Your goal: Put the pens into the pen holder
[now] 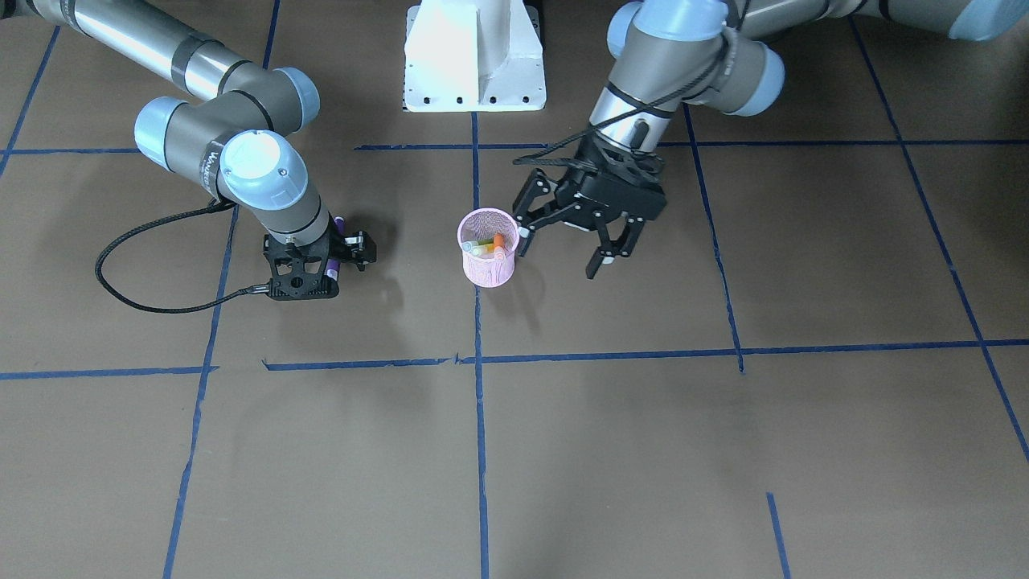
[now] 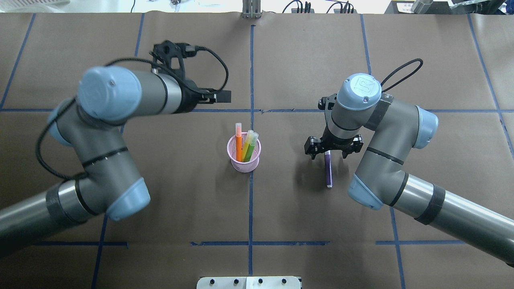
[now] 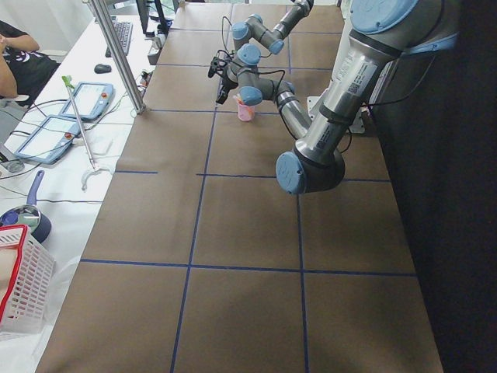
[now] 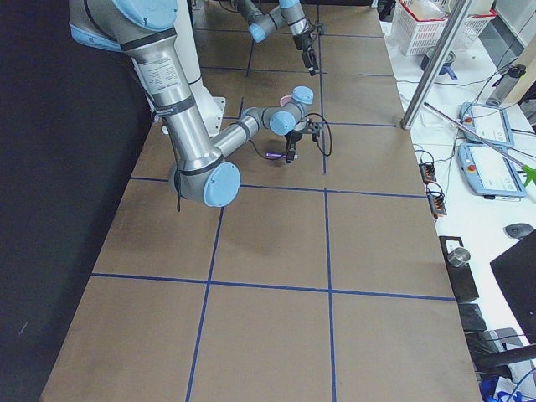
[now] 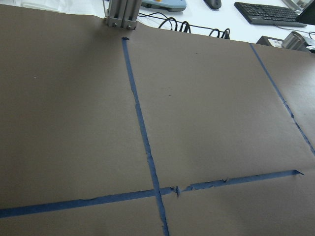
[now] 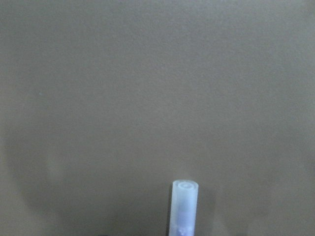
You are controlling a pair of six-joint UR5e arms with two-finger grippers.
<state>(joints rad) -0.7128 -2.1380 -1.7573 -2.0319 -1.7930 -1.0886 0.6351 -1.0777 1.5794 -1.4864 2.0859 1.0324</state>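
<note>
The pink mesh pen holder (image 1: 487, 256) stands at the table's middle, also in the overhead view (image 2: 243, 158). An orange pen (image 2: 239, 144), a green pen (image 2: 250, 151) and a yellowish one (image 2: 246, 146) stand in it. The purple pen (image 2: 329, 170) lies flat on the table to the holder's right in the overhead view. My right gripper (image 2: 332, 149) points straight down, low over the pen's far end, jaws open on either side of it. The pen's whitish cap (image 6: 184, 206) shows in the right wrist view. My left gripper (image 1: 560, 256) hangs open and empty beside the holder.
Blue tape lines (image 1: 479, 418) divide the brown table cover into squares. The robot's white base (image 1: 474, 56) stands at the table's robot side. A white basket (image 3: 19, 280) and tablets sit on a side bench off the table.
</note>
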